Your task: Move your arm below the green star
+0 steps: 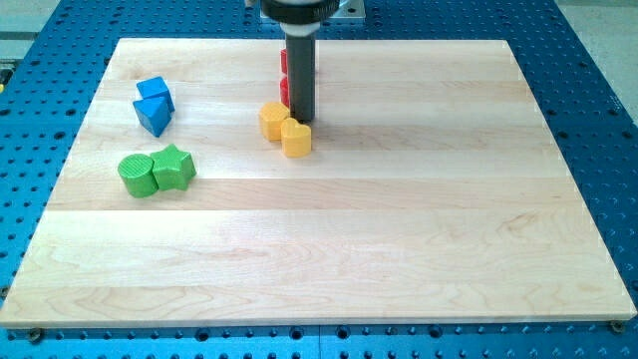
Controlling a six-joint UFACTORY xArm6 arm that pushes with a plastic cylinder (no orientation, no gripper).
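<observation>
In the camera view, the green star [173,167] sits toward the view's left, touching a green round block [138,175]. My tip [301,121] is a bare rod without fingers, well off to the star's right beside two yellow blocks [284,130]. I should swing clear of those and stop on the board [399,229] just below the star, without nudging it.

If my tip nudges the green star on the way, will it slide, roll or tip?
The green star looks squat and flat-bottomed, so it would probably slide, not roll or tip. It touches the green round block, so a push from the view's right would likely move both. My tip is beside the yellow blocks.
</observation>
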